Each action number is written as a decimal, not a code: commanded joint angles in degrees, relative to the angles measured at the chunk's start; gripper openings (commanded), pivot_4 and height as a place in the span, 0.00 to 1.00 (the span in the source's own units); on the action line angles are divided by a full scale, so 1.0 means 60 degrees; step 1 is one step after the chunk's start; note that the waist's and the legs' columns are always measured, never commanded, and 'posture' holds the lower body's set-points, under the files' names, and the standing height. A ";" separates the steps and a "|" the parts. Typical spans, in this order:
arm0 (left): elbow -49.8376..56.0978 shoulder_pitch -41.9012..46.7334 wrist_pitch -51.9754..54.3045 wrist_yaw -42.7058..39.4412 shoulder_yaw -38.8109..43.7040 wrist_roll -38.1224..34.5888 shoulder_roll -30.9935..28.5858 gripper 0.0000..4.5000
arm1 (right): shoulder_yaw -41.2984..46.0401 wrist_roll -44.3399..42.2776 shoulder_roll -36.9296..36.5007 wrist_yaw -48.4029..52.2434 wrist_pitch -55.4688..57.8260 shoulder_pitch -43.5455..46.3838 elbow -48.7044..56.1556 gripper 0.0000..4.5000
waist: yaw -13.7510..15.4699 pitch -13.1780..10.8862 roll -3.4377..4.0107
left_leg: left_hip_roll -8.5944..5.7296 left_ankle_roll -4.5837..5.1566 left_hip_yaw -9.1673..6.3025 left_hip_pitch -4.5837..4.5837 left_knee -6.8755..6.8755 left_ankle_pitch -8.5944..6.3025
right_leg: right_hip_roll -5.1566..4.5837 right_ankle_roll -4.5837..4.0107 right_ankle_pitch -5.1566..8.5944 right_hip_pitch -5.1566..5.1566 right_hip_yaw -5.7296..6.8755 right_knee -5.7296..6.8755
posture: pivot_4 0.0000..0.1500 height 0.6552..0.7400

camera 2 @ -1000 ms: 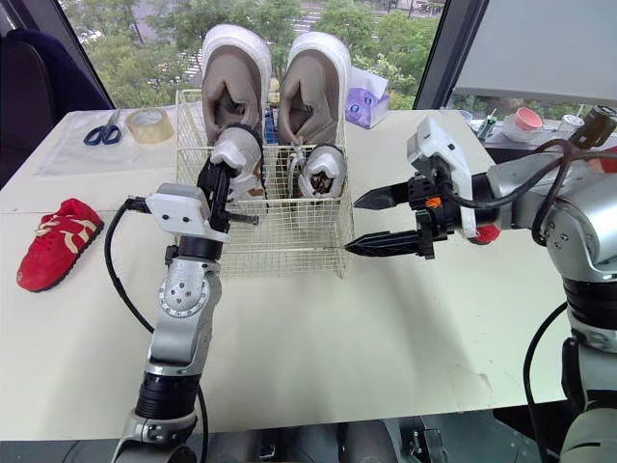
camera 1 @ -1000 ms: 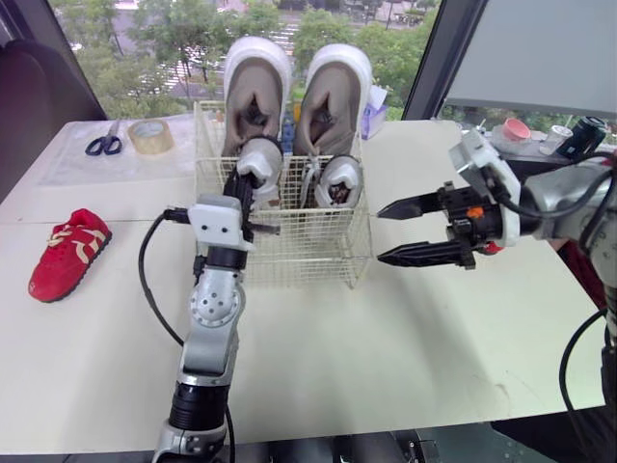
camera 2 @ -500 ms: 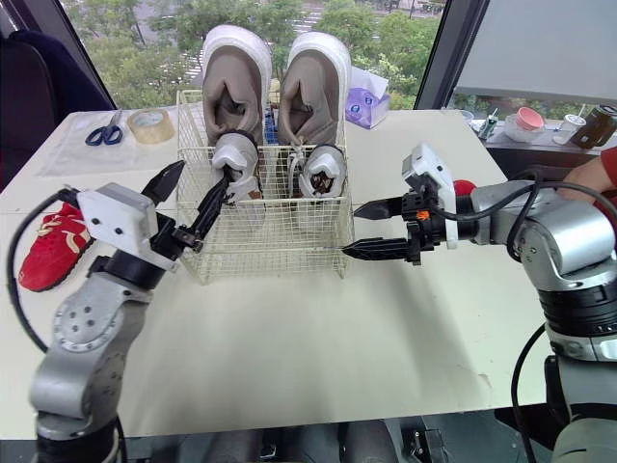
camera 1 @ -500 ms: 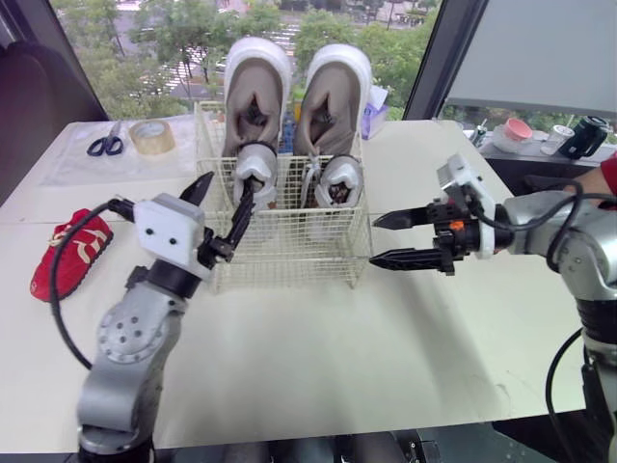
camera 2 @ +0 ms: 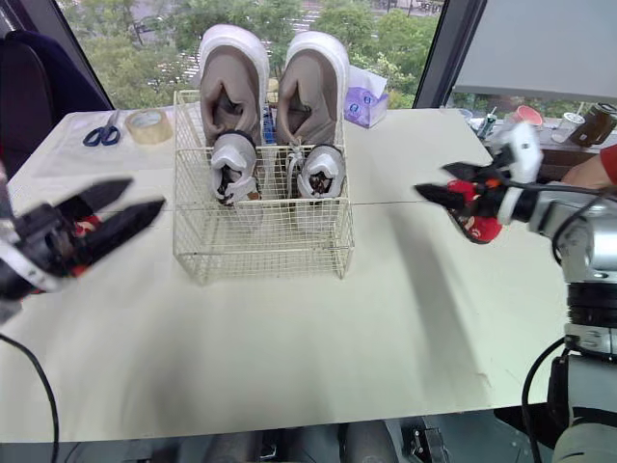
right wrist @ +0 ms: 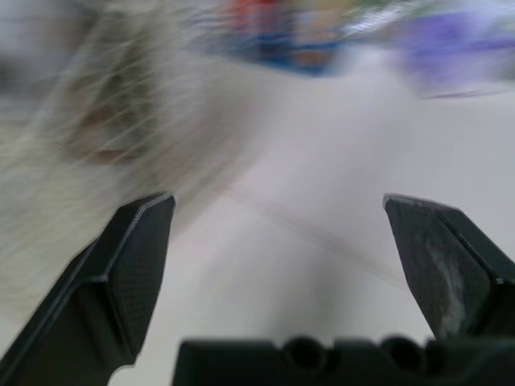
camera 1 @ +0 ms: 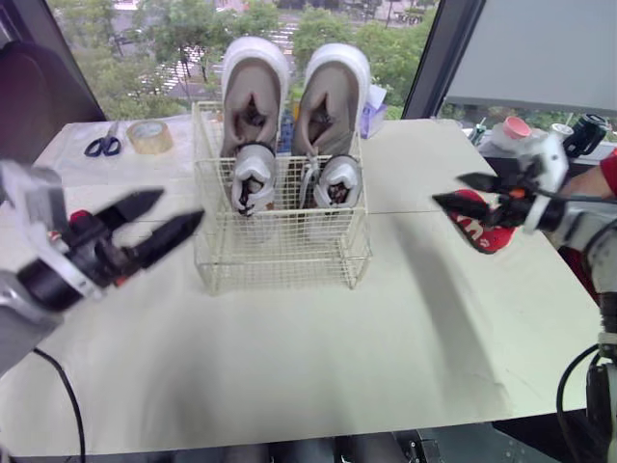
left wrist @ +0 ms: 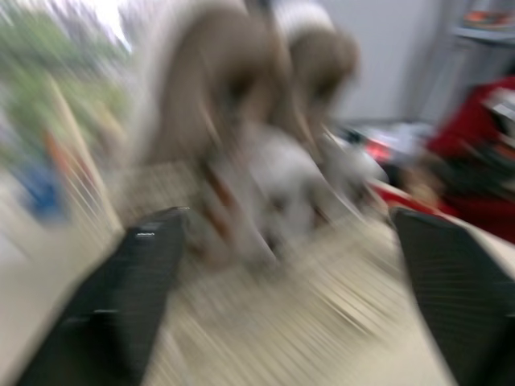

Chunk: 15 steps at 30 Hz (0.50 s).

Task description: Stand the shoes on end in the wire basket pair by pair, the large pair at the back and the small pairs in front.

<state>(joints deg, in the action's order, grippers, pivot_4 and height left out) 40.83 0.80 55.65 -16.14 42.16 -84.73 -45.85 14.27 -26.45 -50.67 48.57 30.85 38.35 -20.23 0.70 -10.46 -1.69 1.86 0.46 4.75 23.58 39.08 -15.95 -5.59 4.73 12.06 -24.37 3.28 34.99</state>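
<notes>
Left gripper [camera 1: 181,207] and right gripper [camera 1: 448,188] have swung clear of the wire basket [camera 1: 280,256], fingers wide open and empty. The small grey pair [camera 1: 294,183] now stands in front, so the red shoe [camera 1: 485,231] at the right is likely next.

Left hand [left wrist: 286,221] spread wide, empty; tan shoes [left wrist: 217,104] upright ahead.

A pair of blue-handled scissors [camera 1: 102,145] and a roll of brownish clear packing tape [camera 1: 150,136] lie just beside each other on the far left corner of the white tabletop [camera 1: 318,347]. A small purple tissue pack [camera 2: 366,106] sits near the table's far edge, by the dark window post. On a separate ledge beyond the table's right end stand a pink-topped round container [camera 1: 517,126] and a dark mug [camera 1: 583,135], and a person's red sleeve [camera 1: 608,174] shows at the right edge.
</notes>
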 commanded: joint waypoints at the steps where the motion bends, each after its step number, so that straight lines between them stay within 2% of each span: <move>1: 0.0776 -0.0581 -0.0253 0.0656 -0.0692 -0.0484 -0.0209 0.99 | 0.1045 0.0686 0.0344 -0.1796 -0.1606 -0.0354 -0.0702 1.00 | 0.0004 0.0001 0.0004 | 0.0000 -0.0003 0.0001 -0.0002 0.0001 0.0001 | 0.0000 0.0000 0.0000 0.0003 -0.0002 -0.0001 | 1.00 1.00; 4: 0.1313 -0.1338 -0.0227 0.1266 -0.1215 -0.0357 -0.0484 0.99 | 0.1401 0.1181 0.0870 -0.2930 -0.2831 -0.0893 -0.1395 1.00 | -0.0031 0.0002 0.0007 | 0.0002 -0.0008 0.0002 -0.0012 0.0000 0.0003 | 0.0002 -0.0002 -0.0001 0.0009 -0.0007 -0.0002 | 1.00 1.00; 7: 0.1876 -0.2048 0.0021 0.1997 -0.1584 0.0133 -0.1089 0.99 | 0.1384 0.1365 0.1185 -0.3082 -0.3433 -0.1245 -0.1932 1.00 | -0.0075 -0.0001 0.0041 | 0.0004 -0.0011 0.0006 -0.0013 -0.0010 0.0005 | 0.0006 -0.0003 -0.0001 0.0003 -0.0013 -0.0001 | 1.00 1.00; 8: 0.1968 -0.2217 -0.0047 0.2115 -0.1605 0.0254 -0.1178 0.99 | 0.1319 0.1405 0.1251 -0.3040 -0.3551 -0.1282 -0.2106 1.00 | -0.0108 -0.0007 0.0086 | 0.0003 -0.0010 0.0005 -0.0013 -0.0012 0.0005 | 0.0007 -0.0003 0.0000 0.0003 -0.0013 -0.0001 | 1.00 1.00; 10: 0.1944 -0.2563 -0.0359 0.2222 -0.1473 -0.0147 -0.1202 0.99 | 0.1234 0.1451 0.1344 -0.2960 -0.3705 -0.1284 -0.2442 1.00 | -0.0196 -0.0005 0.0140 | 0.0002 -0.0010 0.0016 -0.0013 -0.0012 0.0005 | 0.0006 -0.0003 0.0000 0.0000 -0.0022 -0.0002 | 1.00 1.00; 15: 0.1979 -0.3386 -0.0988 0.1527 -0.0782 -0.2123 -0.1423 0.99 | 0.1159 0.1590 0.1313 -0.2681 -0.4155 -0.1536 -0.2878 1.00 | -0.0261 -0.0005 0.0150 | 0.0005 -0.0009 0.0013 -0.0016 -0.0017 0.0005 | 0.0010 -0.0004 0.0001 -0.0004 -0.0019 -0.0002 | 1.00 1.00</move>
<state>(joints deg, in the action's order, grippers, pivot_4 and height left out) 51.40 -19.24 51.78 -5.75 34.99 -93.00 -53.41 20.53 -17.07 -41.64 31.94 7.67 29.03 -37.64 -0.86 -10.49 -0.79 1.90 0.41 4.82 23.48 38.98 -15.92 -5.53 4.70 12.07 -24.39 3.16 34.97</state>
